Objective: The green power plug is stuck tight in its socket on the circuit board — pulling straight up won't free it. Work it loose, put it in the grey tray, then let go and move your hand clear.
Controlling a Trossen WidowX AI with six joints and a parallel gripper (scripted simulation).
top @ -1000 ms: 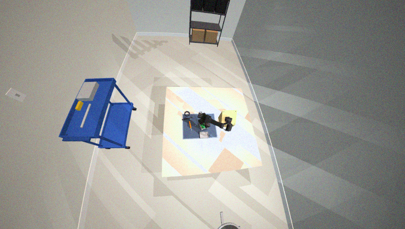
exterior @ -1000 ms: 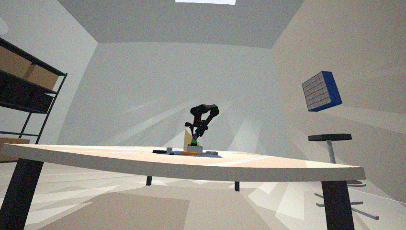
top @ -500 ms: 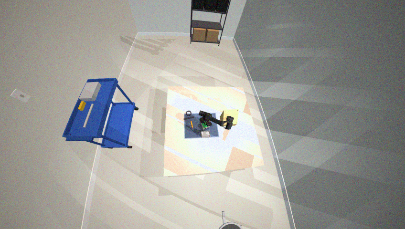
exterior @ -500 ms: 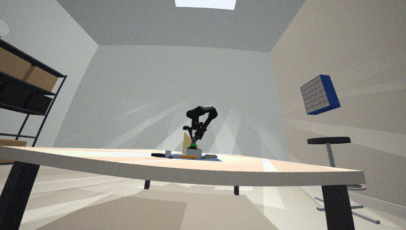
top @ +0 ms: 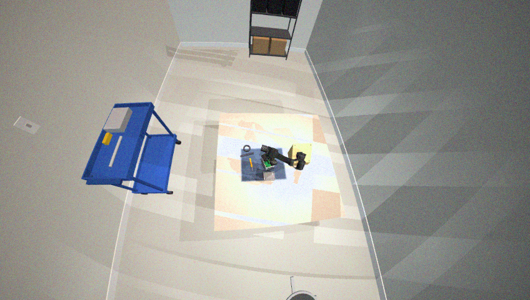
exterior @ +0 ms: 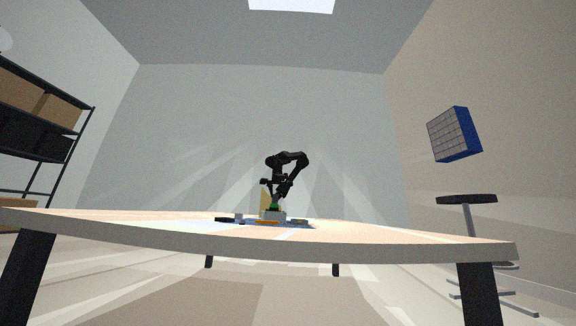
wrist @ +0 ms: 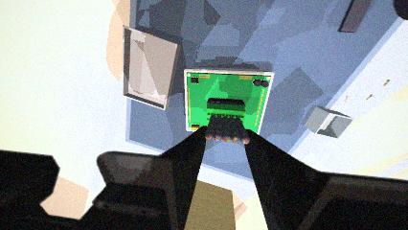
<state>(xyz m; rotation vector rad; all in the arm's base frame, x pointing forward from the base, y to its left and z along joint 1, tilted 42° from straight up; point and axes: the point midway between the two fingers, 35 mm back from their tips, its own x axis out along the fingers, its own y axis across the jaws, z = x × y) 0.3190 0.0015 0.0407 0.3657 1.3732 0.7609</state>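
Plug (exterior: 274,206) (wrist: 226,109) directly below the hand, on the circuit board (top: 268,164) (wrist: 198,93), with the gripper (top: 268,161) (exterior: 275,199) (wrist: 225,131) closed on it and the plug's long axis running from one finger across to the other. Probably best rocked loose before any lift, then carried sideways to the grey tray (top: 269,180) (exterior: 299,221) (wrist: 174,77), just beside the board and left of the fingers in the wrist view.
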